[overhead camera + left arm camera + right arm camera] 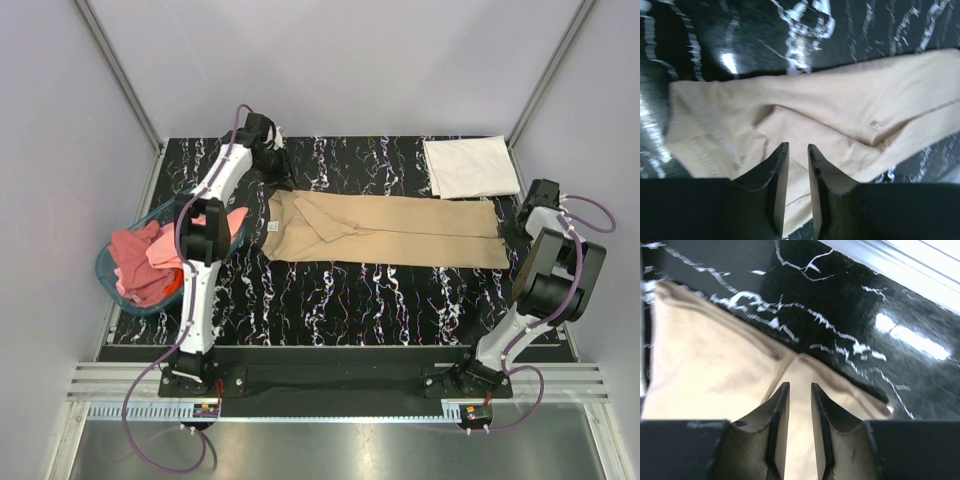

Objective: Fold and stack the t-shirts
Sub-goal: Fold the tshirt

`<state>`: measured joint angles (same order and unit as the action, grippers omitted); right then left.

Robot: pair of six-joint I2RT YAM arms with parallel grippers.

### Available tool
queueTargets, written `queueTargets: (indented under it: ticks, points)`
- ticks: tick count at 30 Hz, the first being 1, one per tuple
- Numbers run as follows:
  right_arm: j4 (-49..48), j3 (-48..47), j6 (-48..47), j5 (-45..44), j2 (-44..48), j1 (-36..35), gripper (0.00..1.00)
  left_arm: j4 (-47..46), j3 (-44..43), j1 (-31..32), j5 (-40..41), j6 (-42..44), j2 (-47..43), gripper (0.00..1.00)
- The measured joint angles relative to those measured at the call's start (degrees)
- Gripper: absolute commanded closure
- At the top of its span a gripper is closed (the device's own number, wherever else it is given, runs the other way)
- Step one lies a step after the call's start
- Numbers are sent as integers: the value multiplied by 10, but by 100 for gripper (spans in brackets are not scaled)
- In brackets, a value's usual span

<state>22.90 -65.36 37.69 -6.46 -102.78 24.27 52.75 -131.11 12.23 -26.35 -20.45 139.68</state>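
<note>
A tan t-shirt [390, 230] lies folded into a long strip across the middle of the table, its white neck label [268, 227] at the left end. My left gripper [277, 172] hovers just behind that collar end. Its jaws stand a narrow gap apart with nothing between them, over the tan fabric [805, 115]. My right gripper [519, 226] is at the strip's right end. Its jaws are also slightly apart over the tan hem [715, 370], where a crease runs up to the fingertips [782, 390]. A folded white t-shirt [470, 166] lies at the back right.
A translucent blue basket [108, 272] hangs over the table's left edge, holding crumpled pink and red t-shirts [145, 258] beside the left arm. The black marbled tabletop [330, 300] is bare in front of the tan strip. Grey walls enclose the sides and back.
</note>
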Motion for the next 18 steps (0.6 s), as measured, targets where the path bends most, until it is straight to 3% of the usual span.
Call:
queueTargets:
  ticks: [3, 6, 12, 18]
  points:
    - [19, 0, -4, 2, 44, -7, 67, -6, 56, -4, 44, -5, -42, 73]
    - [27, -1, -7, 23, 94, -37, 69, -11, 177, -4, 84, -6, -138, 75]
    - [23, -17, -8, 102, 117, -169, 74, -13, 366, 58, 109, 0, -319, 80]
    - [2, -11, -3, 178, 93, -265, 77, -31, 469, 129, 117, 0, -341, 85]
